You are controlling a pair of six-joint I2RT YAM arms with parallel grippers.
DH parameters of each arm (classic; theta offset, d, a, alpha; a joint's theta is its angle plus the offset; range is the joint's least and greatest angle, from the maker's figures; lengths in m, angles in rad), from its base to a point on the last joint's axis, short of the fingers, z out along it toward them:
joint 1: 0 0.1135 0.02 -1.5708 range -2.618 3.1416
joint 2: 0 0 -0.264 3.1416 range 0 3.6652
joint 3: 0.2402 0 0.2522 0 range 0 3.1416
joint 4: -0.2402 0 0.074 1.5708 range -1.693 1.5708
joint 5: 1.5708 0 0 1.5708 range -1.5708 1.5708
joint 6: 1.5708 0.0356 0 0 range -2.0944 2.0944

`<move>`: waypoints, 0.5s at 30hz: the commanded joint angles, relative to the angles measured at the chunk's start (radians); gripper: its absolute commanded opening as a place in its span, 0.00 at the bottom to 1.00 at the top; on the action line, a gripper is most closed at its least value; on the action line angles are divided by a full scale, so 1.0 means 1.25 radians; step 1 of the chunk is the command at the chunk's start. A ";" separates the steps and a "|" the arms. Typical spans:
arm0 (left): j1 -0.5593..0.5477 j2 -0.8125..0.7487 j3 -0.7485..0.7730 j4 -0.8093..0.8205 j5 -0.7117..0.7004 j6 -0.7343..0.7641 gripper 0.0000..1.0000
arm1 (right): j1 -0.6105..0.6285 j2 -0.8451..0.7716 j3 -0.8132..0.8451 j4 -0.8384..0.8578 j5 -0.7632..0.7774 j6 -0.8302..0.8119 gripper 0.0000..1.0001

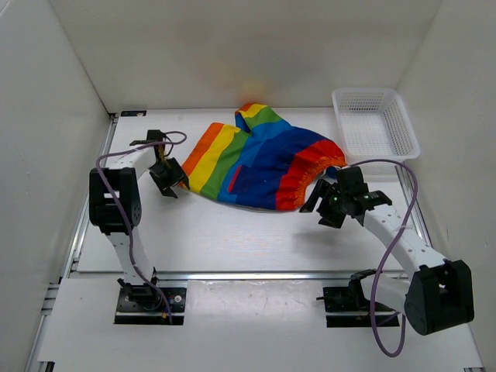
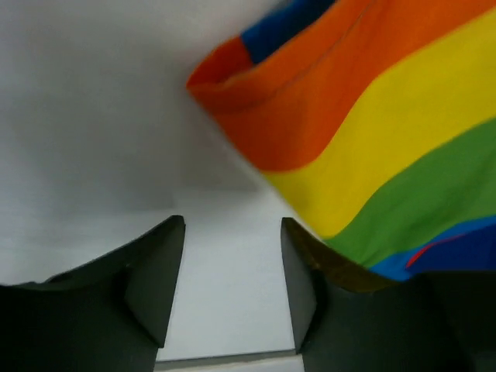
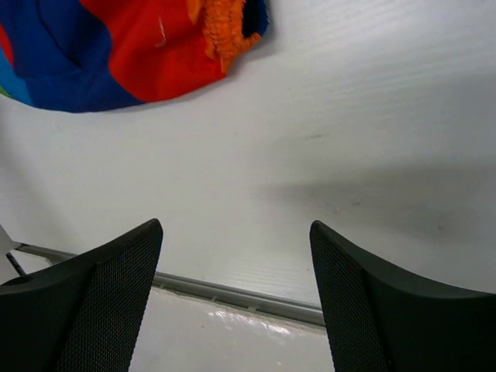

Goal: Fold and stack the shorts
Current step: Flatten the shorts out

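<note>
Two claws, both mine, both spread with nothing between the fingers. The shorts [image 1: 260,163] lie crumpled and unfolded on the white surface [image 1: 232,232], mid-far, rainbow stripes up. My left claw [image 1: 167,177] sits low just beside their orange-yellow leg edge; one finger [image 2: 310,294] is right at the green stripe, touching or not I cannot tell. My right claw [image 1: 322,203] hangs over bare surface near the red ruffled hem, apart from it. White mesh basket [image 1: 376,124] in far right corner, just beside the shorts

No readable text, labels or numbers
</note>
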 commanded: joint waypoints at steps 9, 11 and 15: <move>-0.001 -0.022 0.036 0.033 0.024 0.017 0.10 | -0.001 0.002 0.038 0.063 0.025 0.024 0.81; 0.006 -0.056 -0.001 0.033 0.013 0.025 0.10 | -0.001 0.028 0.047 0.063 0.018 0.024 0.81; 0.022 -0.139 -0.061 0.033 0.005 0.025 0.10 | -0.008 0.035 0.040 0.078 0.025 0.016 0.81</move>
